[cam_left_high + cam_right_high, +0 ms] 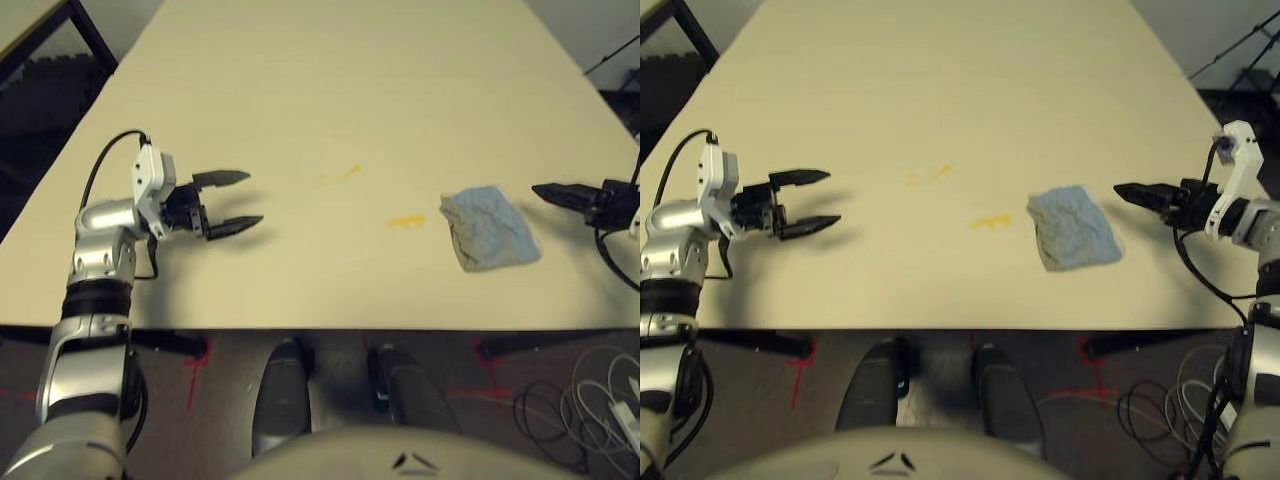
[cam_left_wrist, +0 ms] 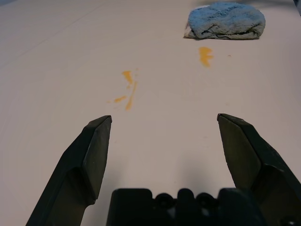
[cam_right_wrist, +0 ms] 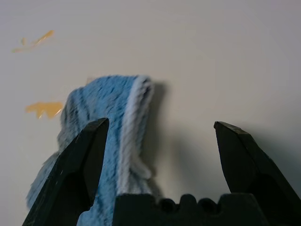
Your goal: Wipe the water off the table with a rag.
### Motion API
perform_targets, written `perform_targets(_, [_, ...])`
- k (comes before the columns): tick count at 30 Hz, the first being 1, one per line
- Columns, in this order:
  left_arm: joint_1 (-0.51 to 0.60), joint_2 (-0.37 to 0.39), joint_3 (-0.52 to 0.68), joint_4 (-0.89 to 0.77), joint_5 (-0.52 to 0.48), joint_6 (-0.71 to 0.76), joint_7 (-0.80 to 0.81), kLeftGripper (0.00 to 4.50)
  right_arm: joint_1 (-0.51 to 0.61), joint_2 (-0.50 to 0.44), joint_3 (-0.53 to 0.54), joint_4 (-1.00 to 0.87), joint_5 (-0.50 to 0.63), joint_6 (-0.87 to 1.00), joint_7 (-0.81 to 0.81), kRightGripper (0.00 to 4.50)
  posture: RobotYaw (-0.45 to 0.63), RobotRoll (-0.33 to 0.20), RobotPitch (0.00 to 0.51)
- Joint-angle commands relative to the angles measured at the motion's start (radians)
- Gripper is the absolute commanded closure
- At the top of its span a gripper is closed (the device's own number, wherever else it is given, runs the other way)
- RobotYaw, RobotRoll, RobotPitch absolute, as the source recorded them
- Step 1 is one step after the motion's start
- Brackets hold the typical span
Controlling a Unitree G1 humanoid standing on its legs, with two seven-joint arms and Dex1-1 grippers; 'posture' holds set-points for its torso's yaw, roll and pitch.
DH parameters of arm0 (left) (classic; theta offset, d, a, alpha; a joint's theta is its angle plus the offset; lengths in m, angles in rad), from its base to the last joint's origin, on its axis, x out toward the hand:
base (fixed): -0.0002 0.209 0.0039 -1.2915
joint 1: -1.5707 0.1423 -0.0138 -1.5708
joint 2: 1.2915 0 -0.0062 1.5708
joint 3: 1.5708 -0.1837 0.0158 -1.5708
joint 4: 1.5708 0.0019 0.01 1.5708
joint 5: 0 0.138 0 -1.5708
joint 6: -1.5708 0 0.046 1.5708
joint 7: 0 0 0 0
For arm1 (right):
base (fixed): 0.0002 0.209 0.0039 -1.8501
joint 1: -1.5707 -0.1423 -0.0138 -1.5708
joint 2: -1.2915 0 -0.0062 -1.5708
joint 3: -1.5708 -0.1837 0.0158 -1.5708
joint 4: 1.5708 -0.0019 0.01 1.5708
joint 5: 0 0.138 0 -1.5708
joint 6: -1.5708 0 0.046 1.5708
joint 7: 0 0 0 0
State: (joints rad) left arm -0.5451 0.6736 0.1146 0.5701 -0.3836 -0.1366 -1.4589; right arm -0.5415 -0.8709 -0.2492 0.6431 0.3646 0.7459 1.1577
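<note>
Nothing wiped yet: both water smears [image 1: 405, 221] sit on the counter [image 1: 400, 90], rag [image 1: 490, 228] untouched. Left hand [image 1: 230, 203] and right hand [image 3: 160, 136] spread open, holding nothing; maybe faint specks too.

rag [image 1: 1073, 227]: blue-grey, crumpled, lying flat | water [image 1: 991, 221]: two orange smears at its 9 and roughly 10 o'clock | table [image 1: 940, 90]: beige

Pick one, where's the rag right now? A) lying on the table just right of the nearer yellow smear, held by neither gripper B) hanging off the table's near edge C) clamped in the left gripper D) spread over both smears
A: the rag lies loose on the table beside the nearer smear, with the open right gripper short of it and the open left gripper far across.
</note>
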Motion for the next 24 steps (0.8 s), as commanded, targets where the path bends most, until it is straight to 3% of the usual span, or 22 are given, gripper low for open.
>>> perform_targets(1, [-0.003, -0.003, -0.017, -0.001, 0.015, 0.006, 0.0, 0.0, 0.05, 0.026, 0.027, -0.08, 0.024, 0.057, -0.004, 0.04, 0.14, 0.0, 0.153])
perform_targets(18, [0.019, 0.004, -0.023, -0.026, 0.012, 0.013, 0.007, 0.0, 0.088, 0.171, 0.155, -0.183, 0.003, 0.119, -0.076, 0.04, 0.16, 0.0, 0.174])
perform_targets(22, [0.02, 0.004, -0.021, -0.024, 0.011, 0.009, 0.009, 0.0, 0.087, 0.154, 0.15, -0.142, -0.018, 0.084, -0.095, 0.95, 0.16, 0.0, 0.174])
perform_targets(24, [0.02, 0.005, -0.02, -0.021, 0.012, 0.006, 0.009, 0.0, 0.088, 0.142, 0.135, -0.139, -0.014, 0.058, -0.094, 1.76, 0.16, 0.0, 0.179])
